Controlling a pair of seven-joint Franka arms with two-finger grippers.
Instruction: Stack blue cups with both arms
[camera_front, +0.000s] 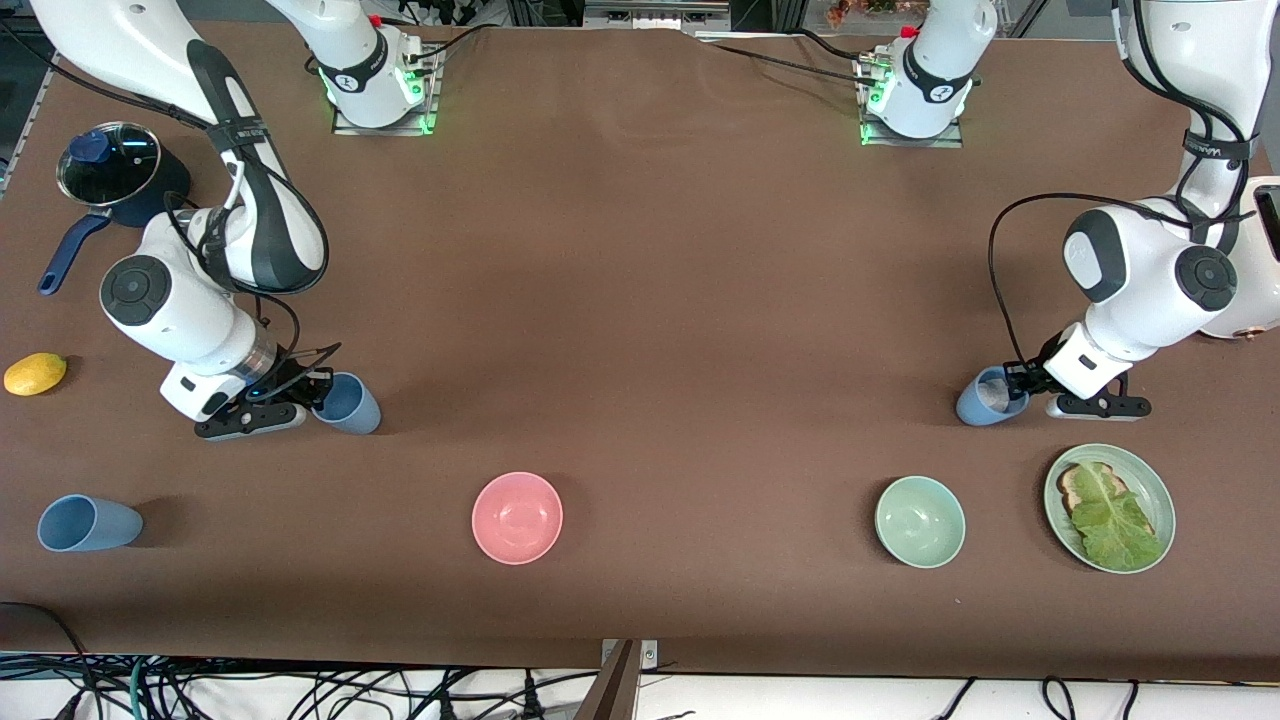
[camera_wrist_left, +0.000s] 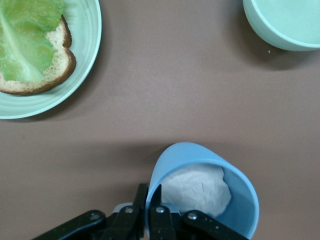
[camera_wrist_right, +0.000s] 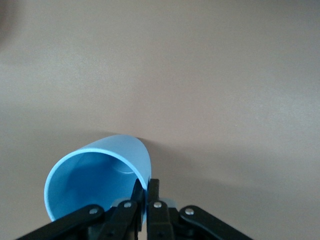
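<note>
Under each pincer, cup rim pinched; third cup (camera_front: 88, 523) stands untouched.

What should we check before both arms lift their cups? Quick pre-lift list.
1. Left gripper shut on the wall of its blue cup: ok.
2. Right gripper shut on the wall of its empty blue cup: ok.
3. Left cup empty for nesting: not ok, white crumpled paper inside.
4. Third blue cup standing upright, untouched: ok.
5. Pink bowl out of the path: ok.
</note>
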